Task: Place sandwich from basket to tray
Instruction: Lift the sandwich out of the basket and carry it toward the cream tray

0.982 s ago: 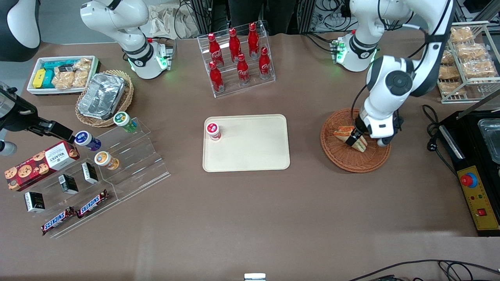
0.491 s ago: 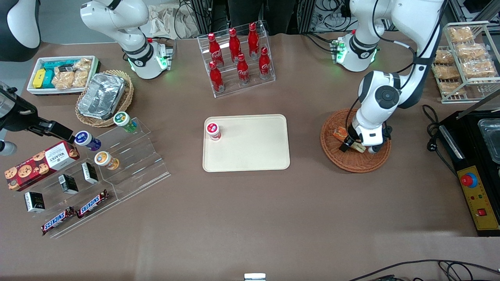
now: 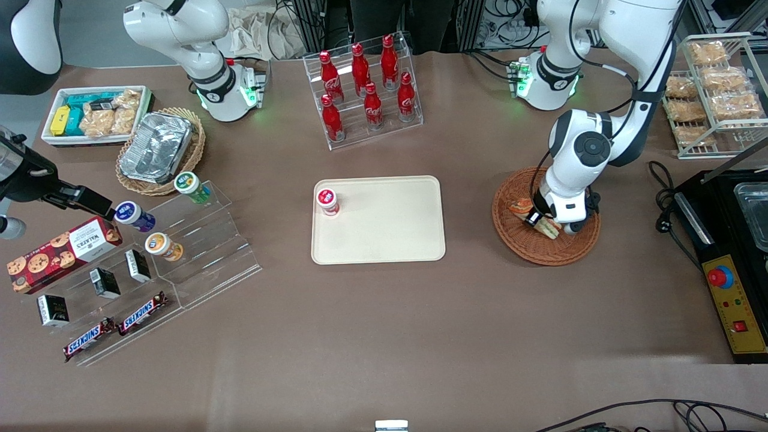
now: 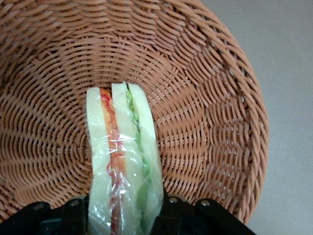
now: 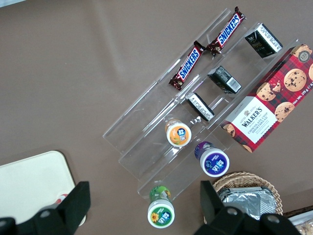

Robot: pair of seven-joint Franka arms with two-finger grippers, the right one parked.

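Gripping the sandwich [image 4: 124, 161] by its bread faces in the basket [image 4: 210, 112], the gripper [image 3: 538, 221] holds something soft, light and probably slippery in its wrap.

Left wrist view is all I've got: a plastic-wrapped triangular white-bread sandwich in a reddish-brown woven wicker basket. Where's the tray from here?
Observer: The flat cream-beige plastic tray lies on the table beside the basket, toward the parked arm's end.
Operator: Anything on it?
Observer: One small red-lidded white jar stands in a corner of the tray, the one farther from the front camera and toward the parked arm. The rest of the tray is bare.
Operator: And my gripper?
Observer: The left gripper is low inside the basket, its fingers closed on the sandwich, which sits within the basket's rim.
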